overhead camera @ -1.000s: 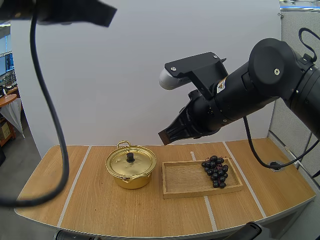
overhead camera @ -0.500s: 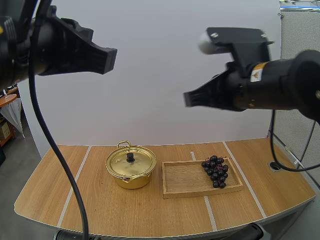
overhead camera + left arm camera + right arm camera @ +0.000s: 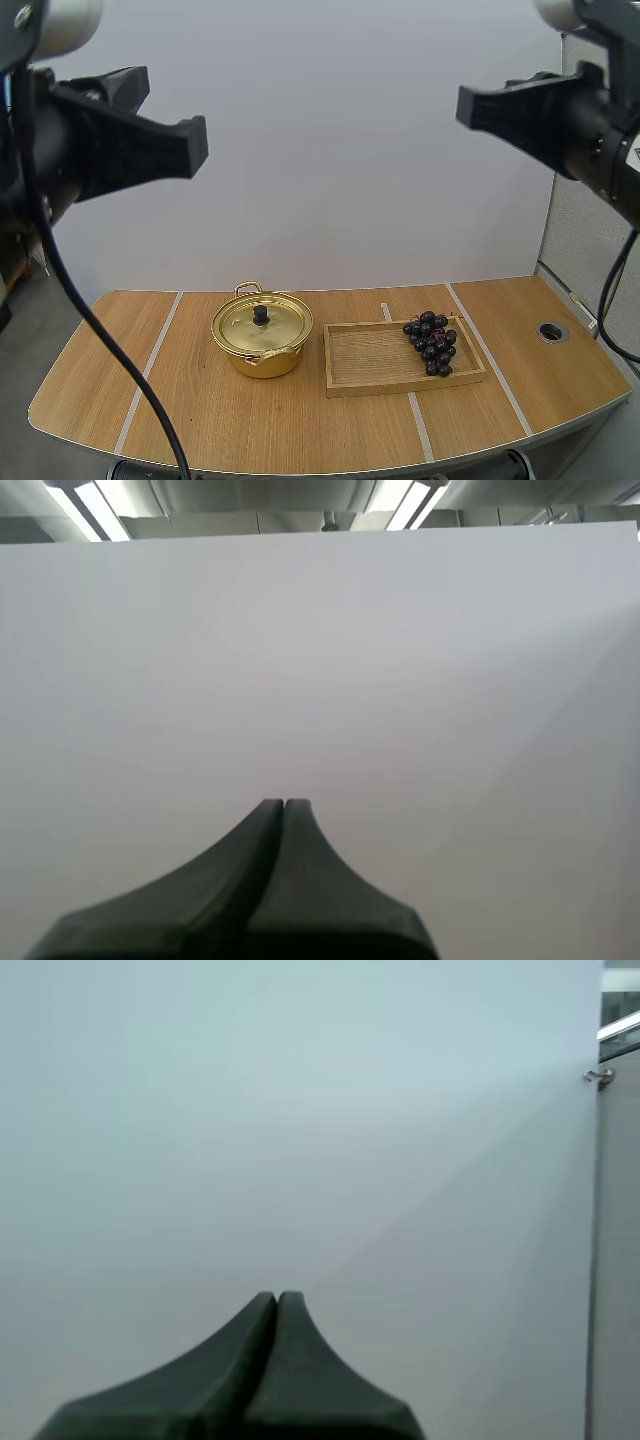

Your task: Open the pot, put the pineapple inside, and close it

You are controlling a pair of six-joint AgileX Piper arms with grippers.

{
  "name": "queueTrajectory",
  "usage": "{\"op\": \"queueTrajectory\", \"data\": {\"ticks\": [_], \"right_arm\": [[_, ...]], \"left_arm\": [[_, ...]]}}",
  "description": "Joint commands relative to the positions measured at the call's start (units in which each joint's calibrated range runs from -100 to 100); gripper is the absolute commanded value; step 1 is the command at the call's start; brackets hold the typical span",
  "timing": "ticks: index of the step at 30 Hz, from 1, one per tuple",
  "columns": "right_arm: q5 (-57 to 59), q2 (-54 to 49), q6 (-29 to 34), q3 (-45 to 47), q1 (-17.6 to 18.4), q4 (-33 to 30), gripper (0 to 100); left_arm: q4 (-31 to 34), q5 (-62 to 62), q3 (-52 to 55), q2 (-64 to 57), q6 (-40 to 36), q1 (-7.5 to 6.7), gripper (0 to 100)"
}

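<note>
A golden pot (image 3: 262, 338) stands on the table left of centre, its lid on and a black knob (image 3: 261, 314) on top. To its right a bunch of dark grapes (image 3: 432, 343) lies at the right end of a wooden tray (image 3: 368, 366). My left arm (image 3: 100, 150) and right arm (image 3: 560, 115) are both held high above the table, far from the pot. In the left wrist view my left gripper (image 3: 284, 803) is shut on nothing, facing a white wall. My right gripper (image 3: 277, 1296) is likewise shut on nothing in the right wrist view.
The wooden table (image 3: 200, 420) has pale lines running front to back. A round cable hole (image 3: 550, 331) sits near its right edge. A white wall stands behind the table.
My right arm has swung up and to the right, away from above the pot and tray. My left arm has come lower at the left. Pot, tray and grapes have not moved.
</note>
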Motion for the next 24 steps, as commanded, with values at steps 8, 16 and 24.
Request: {"op": "queueTrajectory", "data": {"ticks": [8, 16, 24], "right_arm": [[-16.9, -8.1, 1.9, 13.4, -4.6, 4.8, 0], [-33.5, -8.1, 1.3, 27.1, -4.6, 4.4, 0], [-42.8, -8.1, 1.3, 46.2, -4.6, 4.2, 0]], "left_arm": [[-0.4, -9.3, 8.7, -3.4, -1.3, 0.05, 0], [-0.4, -15.3, 17.9, -3.4, -1.5, 0.05, 0], [-0.4, -25.9, 33.4, -3.4, -1.2, 0.05, 0]]}}
